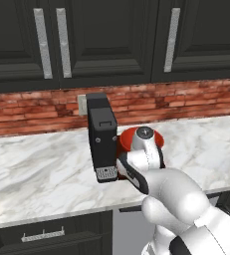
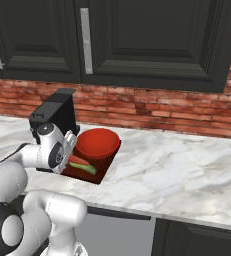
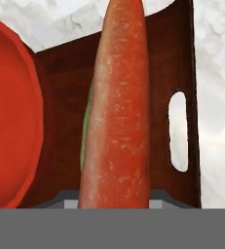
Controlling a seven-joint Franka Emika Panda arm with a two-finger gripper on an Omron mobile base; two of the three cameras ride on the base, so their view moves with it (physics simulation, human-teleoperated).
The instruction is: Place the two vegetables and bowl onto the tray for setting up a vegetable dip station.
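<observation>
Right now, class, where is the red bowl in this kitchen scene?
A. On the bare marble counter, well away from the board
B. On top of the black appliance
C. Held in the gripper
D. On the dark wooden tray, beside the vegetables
D: in the right base view the bowl sits on the tray, with the cucumber lying on the same board in front of it and the carrot held in the gripper.

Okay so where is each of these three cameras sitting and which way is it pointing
Left base view: behind the arm on its left, facing the counter and brick wall; the white arm rises lower right, hiding most of the bowl.
Right base view: behind on the right, facing the tray with bowl, cucumber and carrot; arm lower left.
Hand view: on the hand, looking along the gripper at the carrot over the tray.
Both base views share the bowl and black appliance.
</observation>
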